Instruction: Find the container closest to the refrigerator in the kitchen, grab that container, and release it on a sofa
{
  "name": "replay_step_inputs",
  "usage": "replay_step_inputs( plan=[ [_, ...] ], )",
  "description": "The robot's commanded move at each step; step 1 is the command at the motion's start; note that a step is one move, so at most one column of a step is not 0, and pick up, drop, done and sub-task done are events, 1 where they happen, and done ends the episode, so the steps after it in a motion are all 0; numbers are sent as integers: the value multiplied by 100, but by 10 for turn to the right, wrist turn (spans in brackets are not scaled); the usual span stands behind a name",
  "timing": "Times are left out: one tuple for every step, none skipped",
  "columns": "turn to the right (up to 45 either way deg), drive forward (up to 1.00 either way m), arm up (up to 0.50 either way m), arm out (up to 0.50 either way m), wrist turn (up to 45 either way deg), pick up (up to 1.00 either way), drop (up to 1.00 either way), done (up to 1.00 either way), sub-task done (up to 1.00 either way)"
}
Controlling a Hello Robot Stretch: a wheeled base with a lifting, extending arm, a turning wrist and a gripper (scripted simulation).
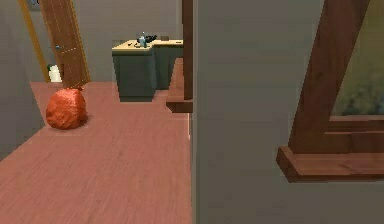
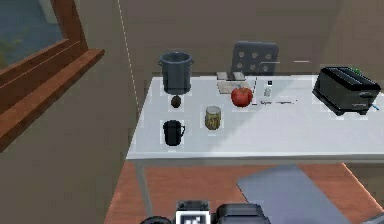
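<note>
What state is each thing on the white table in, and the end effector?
Pot: upright, top looks open.
Mug: upright on the table.
Jar: upright; lid cannot tell.
Apple: whole, resting on the table.
Toaster: upright, nothing sticking out.
End effector: at the bottom edge; cannot tell whether it holds anything.

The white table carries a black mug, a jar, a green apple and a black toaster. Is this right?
Not quite: the apple is red, not green, as the arm side view shows. The white table does carry the black mug, the jar and the black toaster.
</note>
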Motion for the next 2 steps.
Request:
replay_step_inputs(
  plan=[
    [0,0,0,44,0,0,0,0,0],
    [0,0,0,0,450,0,0,0,0]
  ],
)
